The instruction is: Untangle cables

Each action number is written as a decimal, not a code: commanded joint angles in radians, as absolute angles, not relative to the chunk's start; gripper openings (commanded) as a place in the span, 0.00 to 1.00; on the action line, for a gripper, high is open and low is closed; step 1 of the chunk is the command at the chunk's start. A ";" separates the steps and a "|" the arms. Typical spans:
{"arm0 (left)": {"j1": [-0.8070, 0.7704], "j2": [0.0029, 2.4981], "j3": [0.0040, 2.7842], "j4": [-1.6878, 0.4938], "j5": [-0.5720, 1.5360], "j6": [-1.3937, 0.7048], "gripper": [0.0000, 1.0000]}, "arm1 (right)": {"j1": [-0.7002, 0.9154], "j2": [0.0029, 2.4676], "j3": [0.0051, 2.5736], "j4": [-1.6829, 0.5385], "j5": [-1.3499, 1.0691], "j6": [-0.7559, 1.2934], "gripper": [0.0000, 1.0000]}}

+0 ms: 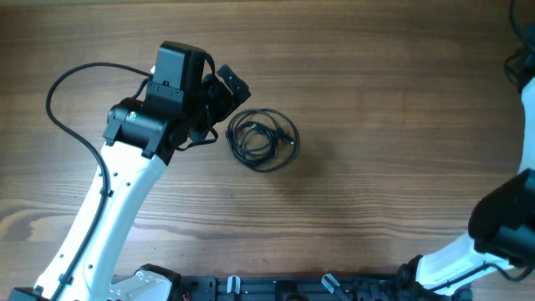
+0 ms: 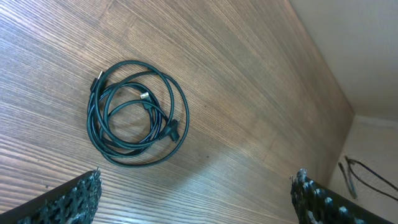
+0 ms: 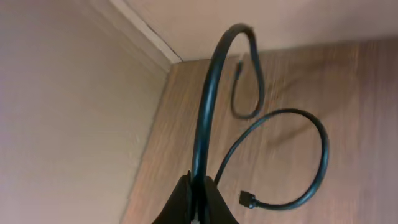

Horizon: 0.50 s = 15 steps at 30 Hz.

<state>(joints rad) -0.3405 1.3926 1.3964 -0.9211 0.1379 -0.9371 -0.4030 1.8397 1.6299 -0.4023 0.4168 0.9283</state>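
My left gripper hangs released above coiled cables on the wood-grain table. My right gripper clenches a cable, with a beige wall at frame left.

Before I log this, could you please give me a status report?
Left tool open, near coil, not touching. Right tool shut on one cable. Nothing between left tool and coil.

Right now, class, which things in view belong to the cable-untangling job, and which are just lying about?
Belong to the job:
- coiled cables, one loose bundle
- single cable, pinched in the right gripper
- left gripper, open, facing the bundle

Not part of it:
- left arm's own thick wire
- wooden table, only the work surface
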 commanded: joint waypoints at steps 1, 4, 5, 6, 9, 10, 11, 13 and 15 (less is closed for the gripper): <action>-0.340 1.377 1.414 -0.922 0.118 -0.921 1.00 | -0.400 1.955 1.628 -0.259 0.273 1.006 0.04; -0.340 1.377 1.414 -0.922 0.118 -0.921 1.00 | -0.400 2.059 1.628 -0.089 -0.014 0.979 0.05; -0.340 1.376 1.414 -0.922 0.118 -0.921 1.00 | -0.400 2.088 1.628 -0.043 -0.118 0.953 0.05; -0.340 1.377 1.414 -0.922 0.118 -0.921 1.00 | -0.400 2.105 1.629 -0.019 -0.176 0.938 0.10; -0.340 1.377 1.414 -0.922 0.118 -0.921 1.00 | -0.403 2.095 1.651 -0.021 -0.207 0.778 0.80; -0.340 1.377 1.414 -0.922 0.118 -0.921 1.00 | -0.406 2.088 1.670 -0.048 -0.224 0.740 0.81; -0.340 1.377 1.414 -0.922 0.118 -0.921 1.00 | -0.411 2.080 1.691 -0.082 -0.244 0.728 0.83; -0.340 1.377 1.414 -0.922 0.118 -0.921 1.00 | -0.420 2.065 1.708 -0.111 -0.298 0.730 0.95; -0.340 1.377 1.414 -0.922 0.118 -0.921 1.00 | -0.432 2.051 1.711 -0.113 -0.392 0.733 0.99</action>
<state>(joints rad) -0.3405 1.3926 1.3968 -0.9237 0.1379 -0.9367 -0.4099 2.1044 1.6714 -0.1108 -0.2348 0.7807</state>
